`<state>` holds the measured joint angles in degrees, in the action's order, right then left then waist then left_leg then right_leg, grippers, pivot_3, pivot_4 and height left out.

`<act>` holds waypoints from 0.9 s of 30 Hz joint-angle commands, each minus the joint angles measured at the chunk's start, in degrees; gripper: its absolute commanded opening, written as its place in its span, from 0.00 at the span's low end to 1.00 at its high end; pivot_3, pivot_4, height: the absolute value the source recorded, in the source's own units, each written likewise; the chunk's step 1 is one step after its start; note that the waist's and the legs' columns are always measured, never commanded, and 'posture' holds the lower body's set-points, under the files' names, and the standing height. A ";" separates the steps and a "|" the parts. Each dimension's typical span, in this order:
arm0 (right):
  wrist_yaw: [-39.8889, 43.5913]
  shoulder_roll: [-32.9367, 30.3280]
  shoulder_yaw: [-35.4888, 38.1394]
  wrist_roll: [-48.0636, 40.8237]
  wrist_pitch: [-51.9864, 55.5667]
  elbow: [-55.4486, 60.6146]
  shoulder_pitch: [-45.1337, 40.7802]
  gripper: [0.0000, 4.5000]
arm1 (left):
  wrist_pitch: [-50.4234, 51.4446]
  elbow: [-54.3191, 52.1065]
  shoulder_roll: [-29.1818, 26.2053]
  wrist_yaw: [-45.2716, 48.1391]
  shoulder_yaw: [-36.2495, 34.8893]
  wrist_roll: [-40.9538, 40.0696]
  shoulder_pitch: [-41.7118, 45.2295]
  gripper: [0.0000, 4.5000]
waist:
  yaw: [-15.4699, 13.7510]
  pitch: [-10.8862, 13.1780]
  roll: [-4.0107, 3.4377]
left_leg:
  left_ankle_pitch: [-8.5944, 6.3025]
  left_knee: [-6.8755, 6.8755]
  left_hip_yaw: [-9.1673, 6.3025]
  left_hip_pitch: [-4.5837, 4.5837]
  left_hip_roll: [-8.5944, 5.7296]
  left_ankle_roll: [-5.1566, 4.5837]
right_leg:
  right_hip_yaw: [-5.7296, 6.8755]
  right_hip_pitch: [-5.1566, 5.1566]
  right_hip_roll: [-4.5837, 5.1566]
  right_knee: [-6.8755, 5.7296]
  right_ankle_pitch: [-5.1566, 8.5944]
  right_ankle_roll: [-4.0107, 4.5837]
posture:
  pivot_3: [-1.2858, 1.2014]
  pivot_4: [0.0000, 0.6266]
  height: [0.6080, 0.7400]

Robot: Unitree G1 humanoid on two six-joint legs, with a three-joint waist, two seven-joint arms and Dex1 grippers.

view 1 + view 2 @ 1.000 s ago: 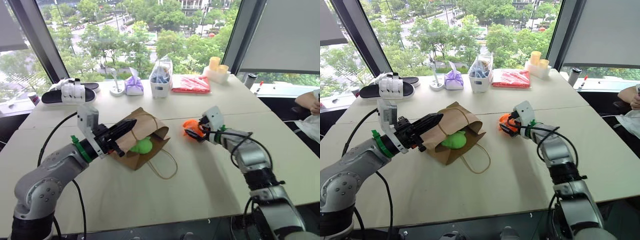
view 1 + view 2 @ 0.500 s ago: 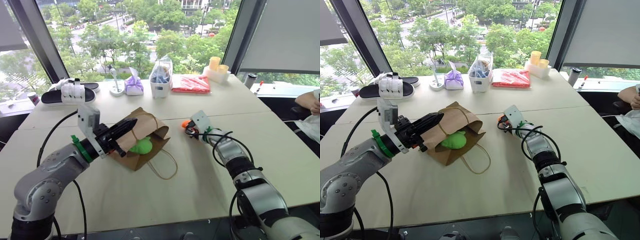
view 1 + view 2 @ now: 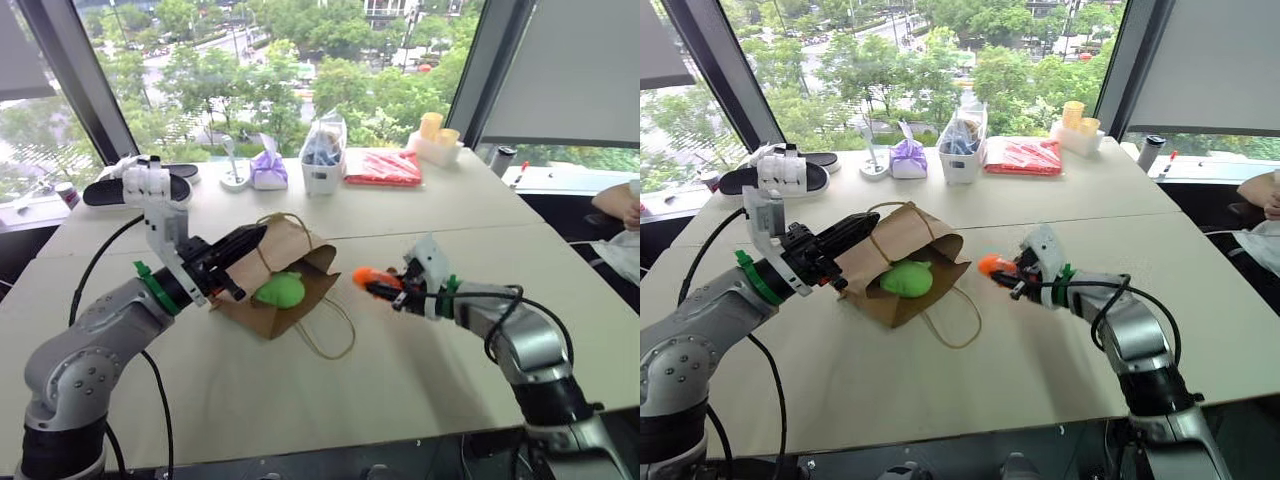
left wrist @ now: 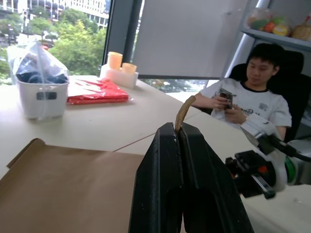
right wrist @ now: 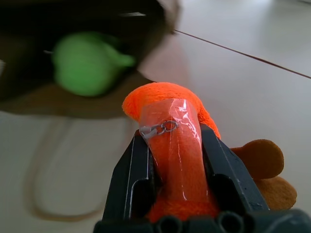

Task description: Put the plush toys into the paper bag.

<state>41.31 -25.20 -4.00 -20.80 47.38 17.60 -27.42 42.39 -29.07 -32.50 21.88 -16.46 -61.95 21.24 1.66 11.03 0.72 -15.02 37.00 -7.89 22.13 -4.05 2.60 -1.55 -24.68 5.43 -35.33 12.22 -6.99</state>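
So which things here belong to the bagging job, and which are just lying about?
Job: paper bag, green plush toy inside its mouth, orange plush toy in the right gripper.

Lying about: purple pouch, white bin, red packet, slippers.

A brown paper bag (image 3: 285,275) lies on the counter (image 3: 400,350), a green plush toy (image 3: 280,291) in its mouth. The left hand (image 3: 252,236) pinches its cord handle; the right hand (image 3: 385,288) grips an orange plush toy (image 3: 364,276).
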 commanded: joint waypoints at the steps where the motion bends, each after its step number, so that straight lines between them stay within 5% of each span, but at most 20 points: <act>1: -4.44 4.80 -3.12 0.44 -0.99 1.78 -1.99 0.21 | 1.08 -0.28 -1.09 0.94 -0.56 -3.09 1.25 0.00 | -0.28 -0.01 0.01 | 0.01 0.00 -0.01 -0.06 0.00 0.02 | 0.00 0.05 0.00 -0.03 0.00 0.01 | 0.52 0.24 1.00; 25: -20.25 29.59 -9.93 17.33 -38.44 -40.96 -14.58 0.21 | 2.42 -1.74 -1.82 -2.93 -1.26 -11.78 0.40 0.00 | -0.47 -0.01 0.03 | 0.06 -0.08 -0.04 -0.05 -0.04 0.10 | -0.01 -0.03 -0.01 -0.02 -0.03 0.03 | 0.52 0.24 1.00; 27: -21.10 29.99 -9.24 17.65 -39.61 -41.72 -14.43 0.43 | 2.31 -1.69 -1.85 -3.03 -1.41 -12.02 0.30 0.00 | -0.49 -0.01 0.03 | 0.06 -0.07 -0.04 -0.05 -0.04 0.11 | -0.01 -0.02 -0.01 -0.03 -0.03 0.04 | 0.52 0.24 1.00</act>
<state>21.00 3.78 -13.92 -3.43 9.87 -24.66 -40.69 45.75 -29.14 -33.92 18.78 -16.63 -72.73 21.14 1.17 11.02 0.75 -14.96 36.92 -7.93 22.08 -4.10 2.71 -1.56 -24.70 5.42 -35.36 12.19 -6.96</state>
